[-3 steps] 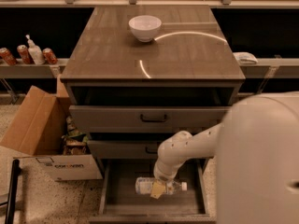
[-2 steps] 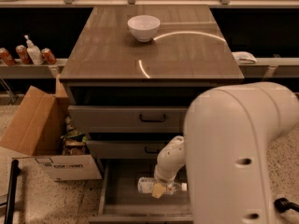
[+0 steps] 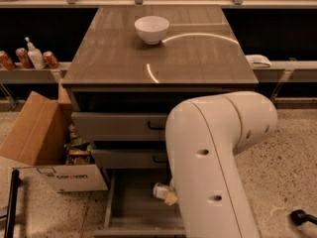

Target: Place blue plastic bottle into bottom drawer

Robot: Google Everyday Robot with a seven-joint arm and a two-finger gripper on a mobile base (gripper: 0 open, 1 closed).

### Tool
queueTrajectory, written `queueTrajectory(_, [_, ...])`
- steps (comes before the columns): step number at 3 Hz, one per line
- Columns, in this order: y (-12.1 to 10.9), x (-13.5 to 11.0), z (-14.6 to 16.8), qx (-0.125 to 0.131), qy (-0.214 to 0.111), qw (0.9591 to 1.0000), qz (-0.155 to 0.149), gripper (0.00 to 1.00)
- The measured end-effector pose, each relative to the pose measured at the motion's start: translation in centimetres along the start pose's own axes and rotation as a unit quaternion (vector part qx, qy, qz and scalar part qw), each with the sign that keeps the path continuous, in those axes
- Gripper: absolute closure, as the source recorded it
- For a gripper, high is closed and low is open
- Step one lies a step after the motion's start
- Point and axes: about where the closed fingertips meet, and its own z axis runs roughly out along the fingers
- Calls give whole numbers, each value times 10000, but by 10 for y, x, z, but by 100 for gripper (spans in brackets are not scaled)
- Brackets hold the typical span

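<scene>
The bottom drawer (image 3: 130, 206) stands pulled open at the foot of the grey-brown cabinet, its plain grey inside showing. The blue plastic bottle (image 3: 160, 190), clear with a white cap, shows only at its left end, low inside the drawer. My gripper (image 3: 171, 198) is right at the bottle, and only a small tan tip of it shows. My big white arm (image 3: 213, 162) hides the rest of the gripper, the bottle and the right half of the drawer. I cannot tell whether the bottle rests on the drawer floor.
A white bowl (image 3: 151, 29) sits on the cabinet top. The two upper drawers (image 3: 119, 127) are shut. An open cardboard box (image 3: 42, 140) stands to the left of the drawers. A pump bottle (image 3: 34, 54) and cans stand on the left shelf.
My arm's large white link has swung left and away from the camera, covering more of the drawer. The bottle stays at about the same spot in the drawer.
</scene>
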Motion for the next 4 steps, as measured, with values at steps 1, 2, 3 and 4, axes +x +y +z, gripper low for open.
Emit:
queueTrajectory(1, [-3, 11, 29, -20, -495, 9979, 428, 100])
queueTrajectory(2, [-4, 2, 39, 18, -998, 9933, 574, 100])
queueTrajectory(3, [2, -8, 52, -49, -1384, 9883, 646, 81])
queueTrajectory(4, [7, -19, 61, -167, -1605, 9849, 622, 58])
